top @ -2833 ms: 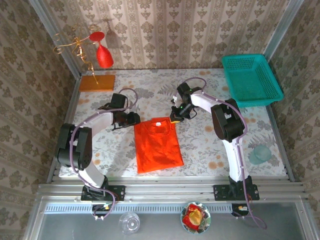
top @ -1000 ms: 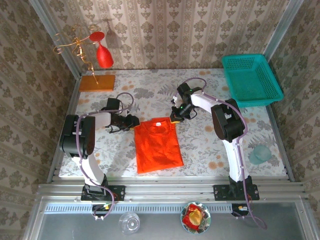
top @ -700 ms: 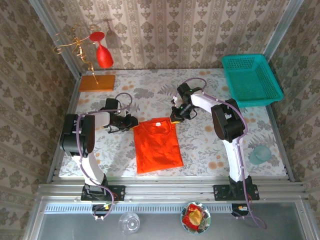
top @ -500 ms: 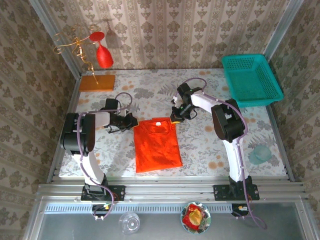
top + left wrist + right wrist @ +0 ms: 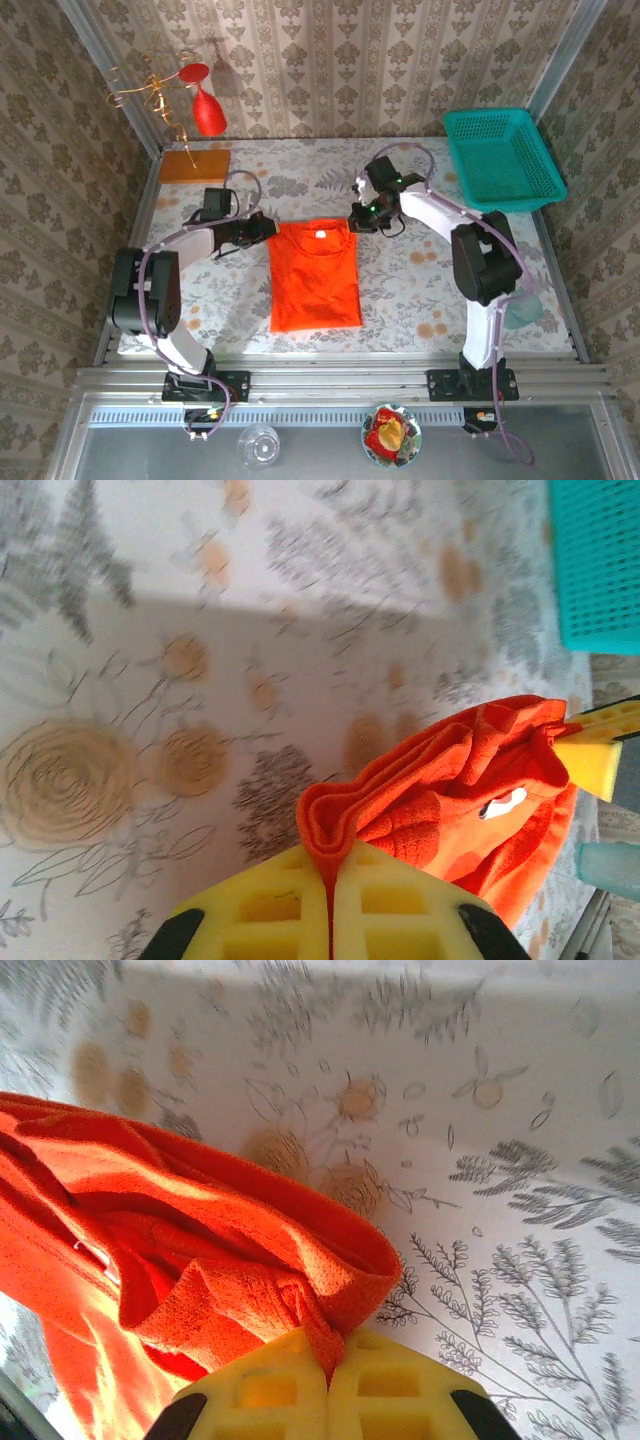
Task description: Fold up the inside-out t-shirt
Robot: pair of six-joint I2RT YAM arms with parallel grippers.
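Teal basket [image 5: 505,165] and orange-brown board [image 5: 194,165] beyond t-shirt [image 5: 316,280].

— Where was there room to pass on the tabletop [image 5: 400,290]?

— Along the far edge, between the orange-brown board [image 5: 194,165] in the far left corner and the teal basket [image 5: 502,158] in the far right one. The near right part lay bare too, save a pale teal object [image 5: 522,312] at the right edge.

— And in the way?

— The t-shirt [image 5: 315,275] down the middle — the left gripper [image 5: 262,228] and right gripper [image 5: 357,217] each clamped on a far corner of it, arms bent across either side. A red wine glass [image 5: 208,112] hung over the far left corner.
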